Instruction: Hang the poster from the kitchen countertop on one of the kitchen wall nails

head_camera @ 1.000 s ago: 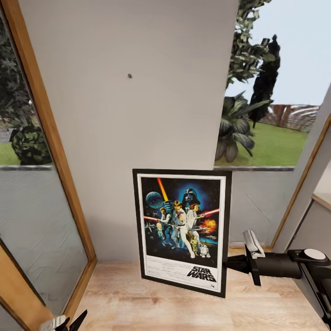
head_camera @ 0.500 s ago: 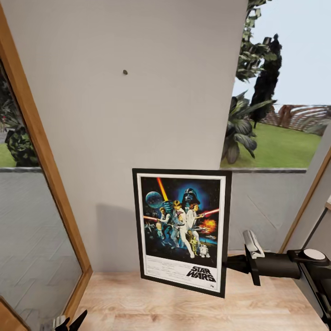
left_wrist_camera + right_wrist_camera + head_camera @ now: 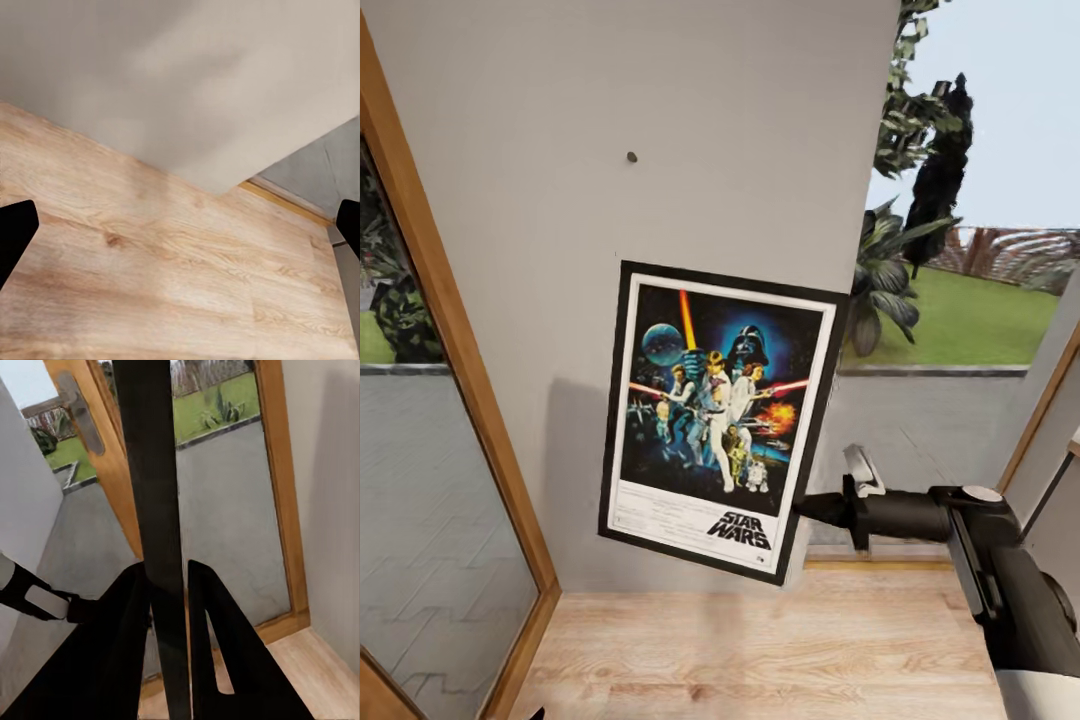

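A: Where was the poster (image 3: 717, 420) at that moment?

B: It hung in the air in front of the pale wall (image 3: 660, 120), tilted, its top leaning toward the robot's right side. The right gripper (image 3: 807, 507) held it by the lower part of its right edge. In the head view, the nail (image 3: 631, 157) sat in the wall above the poster's top edge, well apart from it.

A: So the right gripper was clenched on it?

B: Yes. In the right wrist view the two black fingers (image 3: 217, 660) were pressed on either side of the dark frame edge (image 3: 154, 510), which ran straight up between them.

A: And the left gripper (image 3: 180, 225)?

B: Its black fingertips (image 3: 15, 232) stood far apart at the two edges of the left wrist view, with nothing between them. Below it lay the wooden floor (image 3: 150, 270) where it met the wall.

A: What else stood around?

B: A wooden door frame (image 3: 445, 330) with glass on the robot's left, and a window (image 3: 970, 200) on the right with plants and a lawn outside.
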You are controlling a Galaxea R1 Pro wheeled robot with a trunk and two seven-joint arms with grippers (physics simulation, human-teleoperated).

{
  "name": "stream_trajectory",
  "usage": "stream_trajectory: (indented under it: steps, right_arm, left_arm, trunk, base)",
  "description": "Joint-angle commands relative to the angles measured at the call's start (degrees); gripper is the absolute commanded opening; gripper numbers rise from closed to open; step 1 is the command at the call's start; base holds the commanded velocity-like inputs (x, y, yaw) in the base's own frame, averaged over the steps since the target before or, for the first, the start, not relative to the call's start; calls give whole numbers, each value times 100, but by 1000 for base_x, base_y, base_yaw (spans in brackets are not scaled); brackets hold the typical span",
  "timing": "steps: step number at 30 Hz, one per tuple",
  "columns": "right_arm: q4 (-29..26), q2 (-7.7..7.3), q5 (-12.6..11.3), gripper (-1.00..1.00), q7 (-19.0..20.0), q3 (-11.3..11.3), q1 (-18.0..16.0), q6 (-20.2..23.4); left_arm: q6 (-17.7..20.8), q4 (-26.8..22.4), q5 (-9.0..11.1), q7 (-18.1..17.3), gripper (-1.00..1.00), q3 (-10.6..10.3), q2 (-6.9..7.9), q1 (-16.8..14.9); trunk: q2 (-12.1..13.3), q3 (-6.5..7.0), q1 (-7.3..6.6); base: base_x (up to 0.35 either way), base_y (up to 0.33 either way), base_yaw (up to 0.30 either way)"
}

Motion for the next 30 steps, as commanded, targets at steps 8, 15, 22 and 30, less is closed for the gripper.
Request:
stream_trajectory:
  steps: [8, 15, 22, 30]
  right_arm:
    - [-28, 204, 7, -100, 31, 497, -1313, 906]
    - [24, 405, 70, -100, -199, 1203, -2573, 1668]
    - [443, 418, 77, -100, -623, 1414, -3371, 1992]
    - [1291, 371, 98, -100, -1039, 1445, -4033, 2045]
  left_arm:
    - [-24, 7, -28, 11, 100, 28, 2, -4]
    - [-26, 7, -29, 11, 100, 29, 10, -4]
    - [-29, 7, -28, 9, 100, 30, 12, -4]
    - [-31, 1, -29, 6, 100, 29, 20, -4]
  trunk:
    - [-12, -11, 3]
    - [-12, -11, 3]
    - [-12, -11, 3]
    - [-12, -11, 3]
  base:
    - [0, 0, 0]
    - [0, 0, 0]
    - [0, 0, 0]
    - [0, 0, 0]
